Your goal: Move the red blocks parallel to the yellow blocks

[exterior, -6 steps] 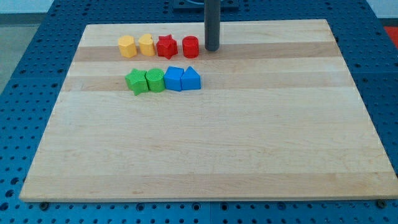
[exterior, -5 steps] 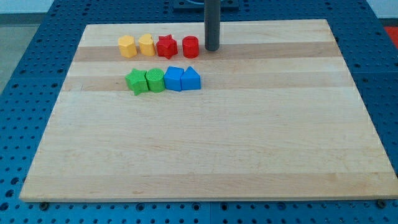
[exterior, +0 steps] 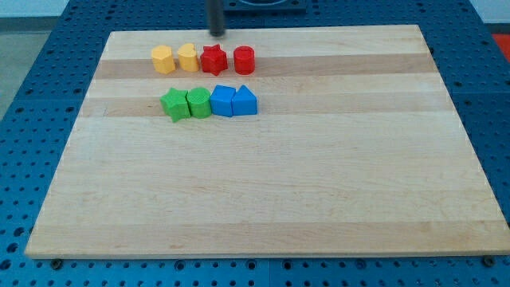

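Observation:
Two yellow blocks sit in a row near the view's top left: a yellow hexagonal block [exterior: 162, 59] and a second yellow block [exterior: 188, 57]. Right of them, in the same row, a red star block [exterior: 213, 59] touches the second yellow block, and a red cylinder [exterior: 244, 60] stands a small gap further right. My tip [exterior: 217, 33] is at the board's top edge, just above the red star, touching no block.
A second row lies below: a green star block [exterior: 174, 104], a green block [exterior: 199, 103], a blue block [exterior: 222, 101] and a blue block with a peaked top [exterior: 245, 101], all touching. The wooden board [exterior: 271, 183] rests on a blue perforated table.
My tip has moved from just right of the red cylinder up and to the left, to the board's top edge above the red star. No block has moved.

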`<action>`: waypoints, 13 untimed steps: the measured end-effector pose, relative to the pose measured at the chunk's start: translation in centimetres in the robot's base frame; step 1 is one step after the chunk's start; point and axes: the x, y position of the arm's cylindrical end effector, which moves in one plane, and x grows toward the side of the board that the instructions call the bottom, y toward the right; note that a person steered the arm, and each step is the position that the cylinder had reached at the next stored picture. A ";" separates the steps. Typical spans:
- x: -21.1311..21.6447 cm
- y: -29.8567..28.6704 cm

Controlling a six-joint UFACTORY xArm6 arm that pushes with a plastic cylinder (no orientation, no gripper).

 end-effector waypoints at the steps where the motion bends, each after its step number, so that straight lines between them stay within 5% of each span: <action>1: 0.1 -6.4; 3: 3.8 -18.3; 4: 9.7 -17.4; 5: 8.9 -17.3; 13: 8.0 7.5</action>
